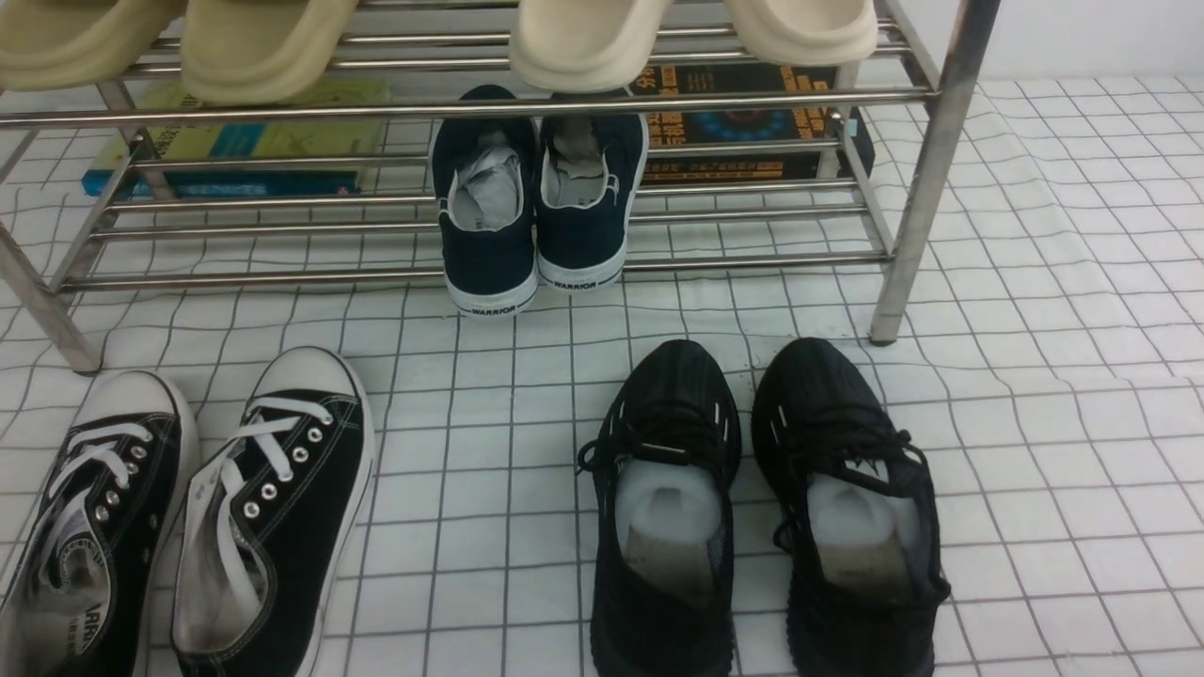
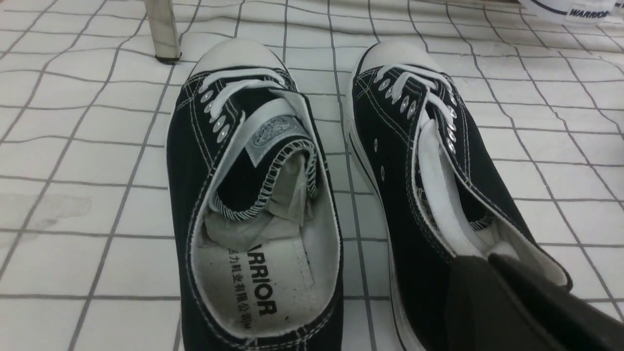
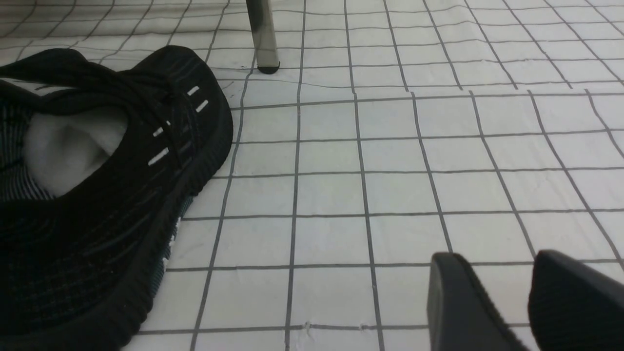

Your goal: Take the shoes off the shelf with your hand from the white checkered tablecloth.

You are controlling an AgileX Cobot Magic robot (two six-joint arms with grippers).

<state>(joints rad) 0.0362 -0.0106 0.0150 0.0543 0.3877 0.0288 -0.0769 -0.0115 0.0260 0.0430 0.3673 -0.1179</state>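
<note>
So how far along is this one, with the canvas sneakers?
Done: the black canvas sneakers lie on the tablecloth, off the shelf. In hand: the left gripper sits at one sneaker's heel, grip unclear; the right gripper is open over bare cloth. Left: probably just letting go and withdrawing.

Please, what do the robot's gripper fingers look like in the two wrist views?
Only the fingertips show. The left gripper has dark, matte black fingers with flat, tapering shapes. The right gripper has two black fingers with rounded tips. No cables or markings are visible.
</note>
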